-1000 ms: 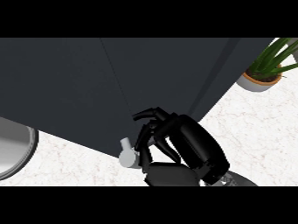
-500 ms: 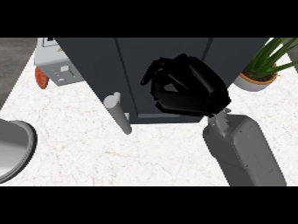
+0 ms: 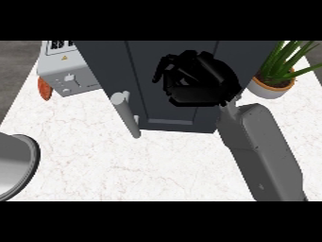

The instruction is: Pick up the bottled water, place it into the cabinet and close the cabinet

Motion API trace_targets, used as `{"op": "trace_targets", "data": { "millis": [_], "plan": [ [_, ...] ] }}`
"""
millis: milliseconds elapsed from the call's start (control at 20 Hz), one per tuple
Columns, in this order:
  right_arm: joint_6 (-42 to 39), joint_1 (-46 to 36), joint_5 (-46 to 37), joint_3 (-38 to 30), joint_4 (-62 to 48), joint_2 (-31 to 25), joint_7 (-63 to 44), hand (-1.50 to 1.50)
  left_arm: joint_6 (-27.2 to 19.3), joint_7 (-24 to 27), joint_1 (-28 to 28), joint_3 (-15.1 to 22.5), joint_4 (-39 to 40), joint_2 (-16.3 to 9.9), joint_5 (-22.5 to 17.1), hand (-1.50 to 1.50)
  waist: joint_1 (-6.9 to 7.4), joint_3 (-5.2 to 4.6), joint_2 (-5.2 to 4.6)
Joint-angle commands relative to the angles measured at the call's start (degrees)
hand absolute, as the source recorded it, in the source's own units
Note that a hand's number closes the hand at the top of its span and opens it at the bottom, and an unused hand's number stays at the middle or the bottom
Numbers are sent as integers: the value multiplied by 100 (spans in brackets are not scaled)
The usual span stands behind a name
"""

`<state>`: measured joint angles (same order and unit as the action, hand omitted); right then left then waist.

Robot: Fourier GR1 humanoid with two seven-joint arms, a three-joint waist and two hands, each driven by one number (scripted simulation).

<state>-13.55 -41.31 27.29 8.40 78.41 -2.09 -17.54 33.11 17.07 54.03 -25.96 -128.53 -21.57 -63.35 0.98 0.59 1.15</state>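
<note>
The dark grey cabinet [image 3: 170,108] stands on the marble counter at the middle back. Its pale grey bar handle [image 3: 126,115] juts out at the left front edge. My right hand [image 3: 195,80] hovers in front of the cabinet's upper face, to the right of the handle, fingers curled with nothing visible in them. Its grey forearm [image 3: 257,146] rises from the lower right. No bottled water shows anywhere in the head view, and my left hand does not show either.
A grey appliance [image 3: 65,71] with knobs sits behind the cabinet's left side, an orange-red item [image 3: 45,88] beside it. A potted plant [image 3: 278,78] stands at the back right. A large grey round vessel [image 3: 3,165] fills the left edge.
The wide dark door panel has swung back toward the cabinet, which now appears narrow and upright. My right hand has moved from beside the handle up and right to the cabinet's front.
</note>
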Motion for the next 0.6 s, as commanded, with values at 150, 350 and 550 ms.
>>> {"op": "trace_targets", "data": {
  "millis": [150, 350, 550],
  "plan": [
    [23, -671, -198, -169, -1354, 199, 568, 150, 174, -234, -96, -75, 118, -25, -239, -150, 183, -59, -169],
    [-64, -1113, 311, -214, -1169, 198, -6, 150, 33, -312, -474, -142, 419, -193, -260, -150, 141, -66, -166],
    [-3, -957, 321, -158, -1047, 192, -25, 150, -80, -437, -468, -139, 197, -222, -302, -150, 170, -60, -173]
  ]
}}
